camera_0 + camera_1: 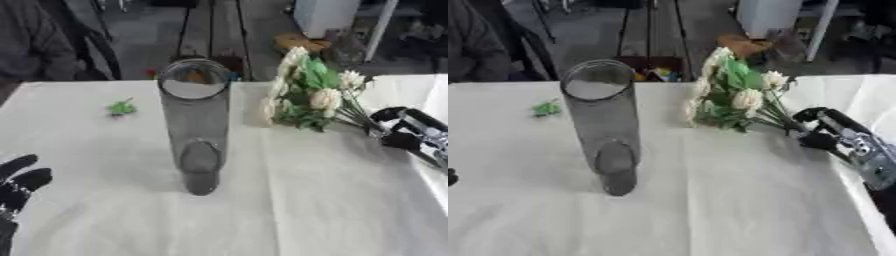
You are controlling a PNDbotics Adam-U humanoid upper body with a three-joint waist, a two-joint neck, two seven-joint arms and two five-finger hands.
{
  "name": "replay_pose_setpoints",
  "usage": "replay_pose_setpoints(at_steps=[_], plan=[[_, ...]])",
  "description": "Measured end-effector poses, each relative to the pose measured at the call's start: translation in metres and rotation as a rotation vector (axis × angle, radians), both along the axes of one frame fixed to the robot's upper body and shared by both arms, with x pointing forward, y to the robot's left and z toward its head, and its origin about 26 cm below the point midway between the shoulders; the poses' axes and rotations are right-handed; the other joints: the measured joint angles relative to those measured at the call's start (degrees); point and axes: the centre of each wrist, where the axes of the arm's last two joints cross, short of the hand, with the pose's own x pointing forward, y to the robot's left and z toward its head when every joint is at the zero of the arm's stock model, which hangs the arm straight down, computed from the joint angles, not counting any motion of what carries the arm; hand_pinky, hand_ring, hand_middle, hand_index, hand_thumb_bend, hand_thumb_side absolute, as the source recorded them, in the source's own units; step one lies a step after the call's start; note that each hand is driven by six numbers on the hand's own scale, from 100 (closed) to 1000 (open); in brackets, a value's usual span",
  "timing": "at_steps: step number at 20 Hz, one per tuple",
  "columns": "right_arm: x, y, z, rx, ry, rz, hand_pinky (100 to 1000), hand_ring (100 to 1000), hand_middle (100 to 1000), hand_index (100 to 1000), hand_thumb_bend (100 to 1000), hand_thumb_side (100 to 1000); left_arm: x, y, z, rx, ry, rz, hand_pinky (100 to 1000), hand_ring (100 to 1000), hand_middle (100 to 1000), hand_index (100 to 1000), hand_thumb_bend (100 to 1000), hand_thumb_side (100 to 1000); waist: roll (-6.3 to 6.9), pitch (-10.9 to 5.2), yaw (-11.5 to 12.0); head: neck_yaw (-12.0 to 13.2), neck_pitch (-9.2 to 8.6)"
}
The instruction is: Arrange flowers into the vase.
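Flowers [306, 92] near table [105, 150] edge

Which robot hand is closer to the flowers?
The right hand. Its fingers are open at the stems of the flowers, at the table's right side. The left hand hovers open near the lower left corner, far from them, beyond the glass vase.

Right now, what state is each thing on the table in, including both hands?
Vase: upright, clear, no flowers inside.
Flowers: a bunch off to the vase's right, stems not held.
Right hand: fingers open at the flower stems.
Left hand: idle at the lower left, fingers open and pointing right.
Small green piece: lying loose left of the vase.
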Motion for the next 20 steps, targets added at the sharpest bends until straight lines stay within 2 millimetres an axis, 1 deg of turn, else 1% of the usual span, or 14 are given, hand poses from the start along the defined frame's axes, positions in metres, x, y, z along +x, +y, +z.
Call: replay_pose_setpoints(at_steps=[11, 20], plan=[[0.0009, 0.0023, -0.0021, -0.030, 0.003, 0.007, 760, 861, 754, 828, 267, 580, 0.0000, -0.0001, 0.0000, 0.003, -0.002, -0.005, 858, 792, 814, 841, 886, 621, 0.00, 0.01, -0.05, 0.01, -0.03], [0.0017, 0.0035, -0.0022, -0.069, 0.011, 0.008, 760, 849, 751, 828, 286, 572, 0.0000, -0.0001, 0.0000, 0.004, -0.001, -0.008, 858, 792, 814, 841, 885, 621, 0.00, 0.01, -0.01, -0.11, -0.04]])
